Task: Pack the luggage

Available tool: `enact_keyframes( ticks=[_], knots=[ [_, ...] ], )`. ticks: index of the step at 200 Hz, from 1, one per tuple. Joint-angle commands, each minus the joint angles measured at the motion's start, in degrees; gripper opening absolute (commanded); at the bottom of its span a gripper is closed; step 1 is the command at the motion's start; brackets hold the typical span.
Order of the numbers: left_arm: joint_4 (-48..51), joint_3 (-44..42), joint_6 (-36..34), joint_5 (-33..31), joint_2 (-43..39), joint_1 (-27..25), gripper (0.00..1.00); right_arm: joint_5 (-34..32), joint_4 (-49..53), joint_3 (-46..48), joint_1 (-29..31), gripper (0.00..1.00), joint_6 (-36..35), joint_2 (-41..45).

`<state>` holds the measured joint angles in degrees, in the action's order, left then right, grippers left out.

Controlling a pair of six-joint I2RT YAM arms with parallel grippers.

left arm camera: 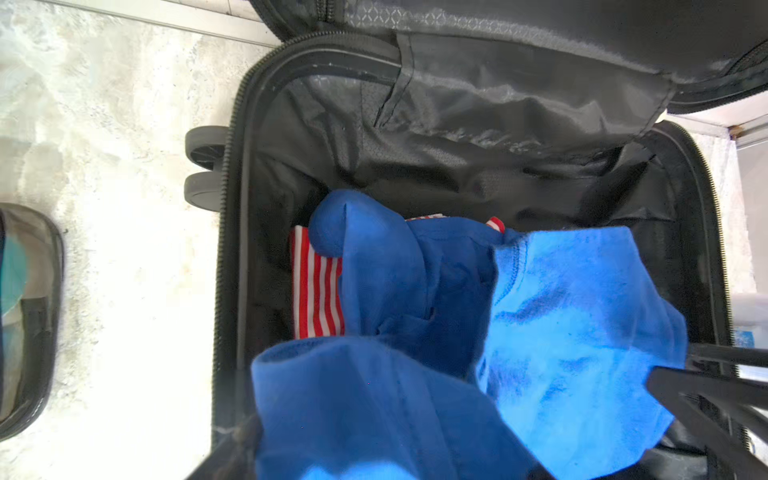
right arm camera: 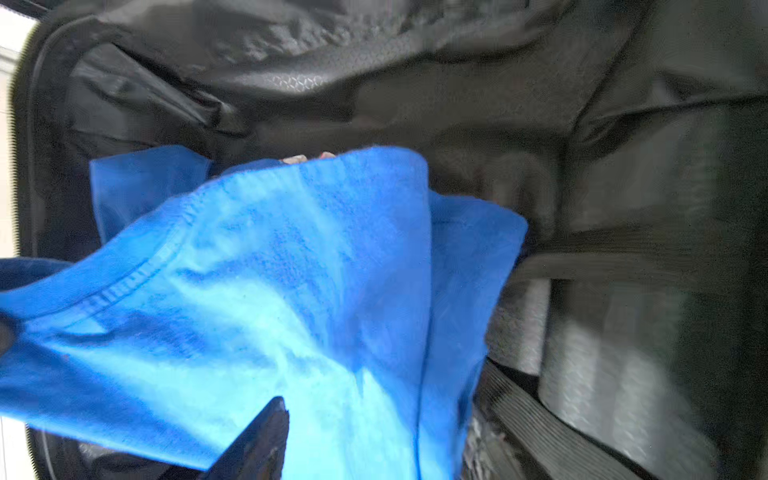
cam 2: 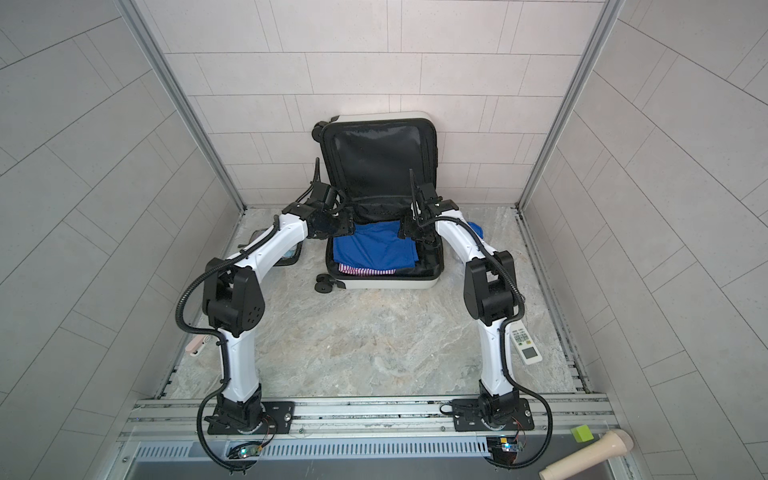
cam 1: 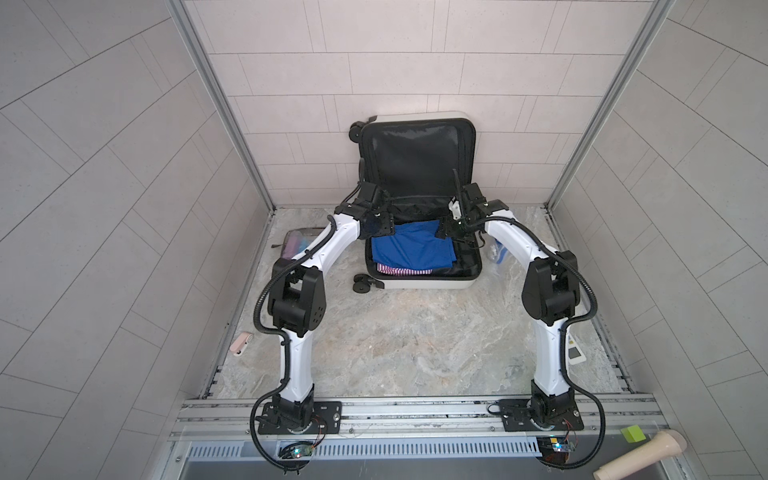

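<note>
Fingers (left arm camera: pixel 706 399) of the left gripper (cam 1: pixel 376 232) are standing well apart in the left wrist view. One dark strutted finger is showing at one side and a blurred dark shape at the other, with folds of a blue garment (left arm camera: pixel 415 332) bunching between them. We are looking down on the luggage (cam 1: pixel 428 285), which is lying open at the back of the marble worktop (cam 1: pixel 415 345). Its black-lined lid (cam 1: pixel 415 158) is leaning upright against the tiled back wall. Both arms are reaching over the lower half from either side, and the right gripper (cam 1: pixel 448 230) is hanging over the far right corner of the blue garment. In the right wrist view only one of its fingers (right arm camera: pixel 257 440) is showing, poking out against the blue cloth, so we cannot tell whether that pair is apart or together. Under the blue garment a red-and-white striped cloth (cam 1: pixel 399 271) is peeking out toward the near wall of the case. A clear pouch (cam 1: pixel 296 243) is lying on the worktop partly behind the left arm, a white remote control (cam 2: pixel 525 345) is resting beside the right arm, and a small pink item (cam 1: pixel 241 344) is sitting at the worktop's left edge
</note>
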<state>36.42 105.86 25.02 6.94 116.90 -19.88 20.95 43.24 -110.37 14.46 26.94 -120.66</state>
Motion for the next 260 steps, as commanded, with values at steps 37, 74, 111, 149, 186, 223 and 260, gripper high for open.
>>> enact_keyframes(
  ticks=[37,74,111,149,186,223,260],
  knots=[
    [2.4,4.9,0.5,0.9,2.1,0.4,0.76,-4.0,3.5,-1.1,-0.4,0.71,-2.0,7.3],
    [2.0,7.2,1.2,1.1,5.0,0.4,0.76,-3.0,2.4,0.3,-0.1,0.69,-1.5,9.6],
    [3.0,10.1,1.5,0.6,7.6,0.4,0.76,-0.9,0.2,0.2,3.2,0.57,-0.1,9.0],
    [3.3,10.7,1.5,0.5,8.1,0.4,0.76,1.5,-4.0,-0.9,6.9,0.43,3.6,4.6],
    [3.7,12.1,1.5,1.0,8.8,0.4,0.76,2.3,-5.3,-4.4,8.2,0.37,6.2,-1.6],
    [4.4,13.3,1.2,1.1,9.5,0.4,0.76,1.4,-7.2,-4.5,7.6,0.34,8.6,-5.4],
    [5.7,15.0,0.6,1.1,9.7,0.7,0.77,0.5,-7.2,-4.7,6.9,0.32,9.7,-8.9]
  ],
)
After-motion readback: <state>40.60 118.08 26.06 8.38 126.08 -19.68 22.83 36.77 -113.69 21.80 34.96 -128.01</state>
